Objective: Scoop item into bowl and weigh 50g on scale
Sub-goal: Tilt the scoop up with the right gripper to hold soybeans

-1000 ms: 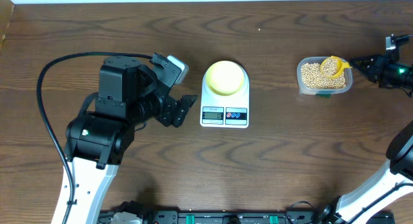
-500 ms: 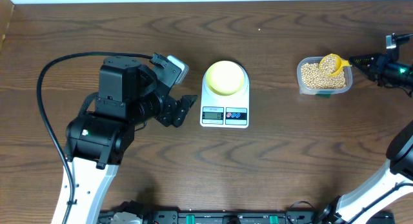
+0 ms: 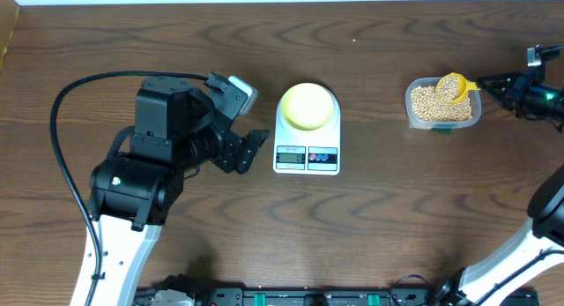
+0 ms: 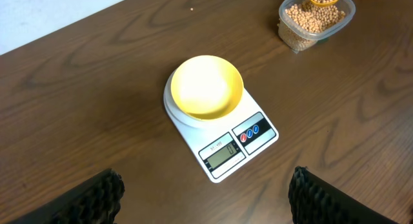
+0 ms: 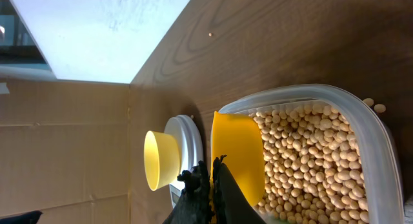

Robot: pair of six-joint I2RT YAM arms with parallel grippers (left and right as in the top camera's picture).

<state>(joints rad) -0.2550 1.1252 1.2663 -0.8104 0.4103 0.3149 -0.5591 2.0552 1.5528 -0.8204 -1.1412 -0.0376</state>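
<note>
The pale yellow bowl (image 3: 307,105) stands empty on the white scale (image 3: 307,158) at the table's middle; the left wrist view shows the bowl (image 4: 206,87) and the scale (image 4: 259,137) too. The tan beans (image 3: 430,101) fill a clear tub (image 3: 474,112) at the right. My right gripper (image 3: 490,84) is shut on the handle of a bright yellow scoop (image 3: 453,88), whose head holds some beans over the tub's far right part. The right wrist view shows the gripper (image 5: 213,179), scoop (image 5: 237,150) and beans (image 5: 316,166). My left gripper (image 3: 256,140) is open and empty, left of the scale.
The tub (image 4: 315,20) shows at the top right of the left wrist view. A black cable (image 3: 66,99) loops over the table at the left. A few loose beans (image 5: 374,105) lie on the wood beside the tub. The table's far edge meets a white surface.
The scoop and right gripper have shifted very slightly toward the table's far side. The left arm, bowl and scale have not moved.
</note>
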